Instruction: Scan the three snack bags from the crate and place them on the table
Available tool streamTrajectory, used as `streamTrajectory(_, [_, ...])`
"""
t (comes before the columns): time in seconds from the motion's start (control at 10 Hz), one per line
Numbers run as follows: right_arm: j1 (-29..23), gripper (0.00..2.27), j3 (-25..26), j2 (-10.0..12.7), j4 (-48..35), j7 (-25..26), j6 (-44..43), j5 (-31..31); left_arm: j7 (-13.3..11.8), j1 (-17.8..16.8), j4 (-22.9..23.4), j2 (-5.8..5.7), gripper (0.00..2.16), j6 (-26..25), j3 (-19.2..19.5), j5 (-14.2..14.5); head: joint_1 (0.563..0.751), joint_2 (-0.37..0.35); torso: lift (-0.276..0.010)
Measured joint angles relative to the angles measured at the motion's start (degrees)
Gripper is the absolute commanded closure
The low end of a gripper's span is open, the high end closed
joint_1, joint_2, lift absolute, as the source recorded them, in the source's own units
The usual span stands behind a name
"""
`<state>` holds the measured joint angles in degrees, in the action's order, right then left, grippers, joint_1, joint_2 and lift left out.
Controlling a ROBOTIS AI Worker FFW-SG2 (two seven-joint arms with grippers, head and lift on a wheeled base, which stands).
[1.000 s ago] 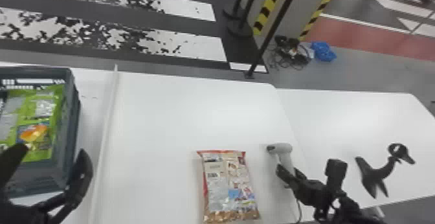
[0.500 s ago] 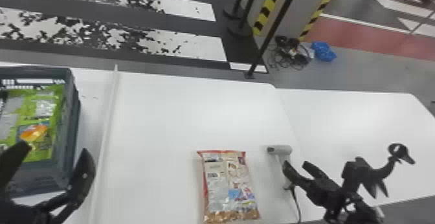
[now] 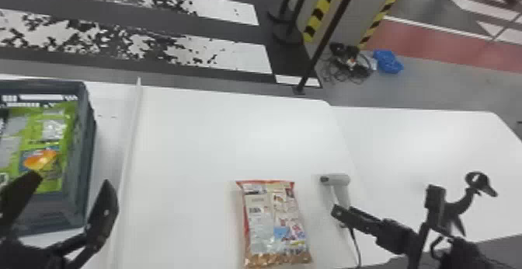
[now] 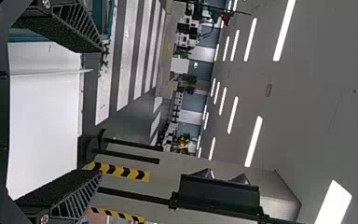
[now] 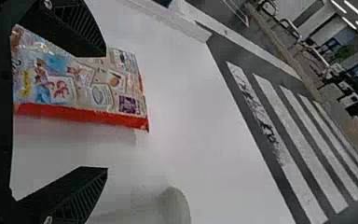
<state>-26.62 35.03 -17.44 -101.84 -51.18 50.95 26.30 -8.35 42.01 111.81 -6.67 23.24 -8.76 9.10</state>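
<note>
Over the right side of the dark crate (image 3: 90, 147), my left gripper (image 3: 70, 179) is open and holds nothing; in the left wrist view the left gripper (image 4: 100, 109) has a wide gap between its fingers. Green snack packaging (image 3: 50, 179) lies in the crate. A red-edged snack bag (image 3: 268, 221) lies flat on the white table (image 3: 217, 140). To its right is the grey handheld scanner (image 3: 338, 179). My right gripper (image 3: 384, 200) is open, one finger overlapping the scanner's handle. In the right wrist view, the snack bag (image 5: 93, 88) and scanner (image 5: 175, 205) appear beyond the right gripper (image 5: 105, 112).
A thin white raised strip (image 3: 130, 136) runs between crate and snack bag. The scanner's cable (image 3: 355, 245) trails toward the near edge. A black curved stand (image 3: 462, 206) is at the right, behind the right gripper. A second white table (image 3: 423, 144) adjoins on the right.
My right gripper has shifted right and turned beside the scanner, its fingers appearing farther apart than half a second ago. The left gripper has barely moved; bag and crate are unchanged.
</note>
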Motion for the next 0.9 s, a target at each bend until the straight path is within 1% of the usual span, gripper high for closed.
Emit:
streamTrajectory(0.1, [0.9, 0.05, -1.7, -0.6, 0.0, -1.0, 3.9, -0.6, 0.0, 0.1, 0.1, -0.02, 0.07, 0.0, 0.0, 0.0, 0.695, -0.350, -0.037])
streamTrajectory(0.3, [3.7, 0.05, -7.0, -1.2, 3.9, -2.7, 4.2, -5.3, 0.0, 0.3, 0.5, -0.07, 0.07, 0.0, 0.0, 0.0, 0.695, -0.350, -0.037])
streamTrajectory(0.6, [6.9, 0.05, -13.1, -2.0, 12.6, -3.0, -3.3, -10.4, 0.0, 0.5, 0.6, -0.09, 0.07, 0.0, 0.2, 0.0, 0.695, -0.350, -0.037])
streamTrajectory(0.7, [7.6, 0.05, -14.4, -2.1, 14.3, -3.1, -5.2, -11.3, 0.0, 0.5, 0.5, -0.09, 0.07, 0.0, 0.2, 0.0, 0.695, -0.348, -0.037])
streamTrajectory(0.9, [9.0, 0.07, -16.8, -2.4, 16.9, -4.4, -6.4, -12.1, 0.0, 0.4, 0.5, -0.09, 0.07, 0.0, 0.1, 0.0, 0.695, -0.324, -0.037])
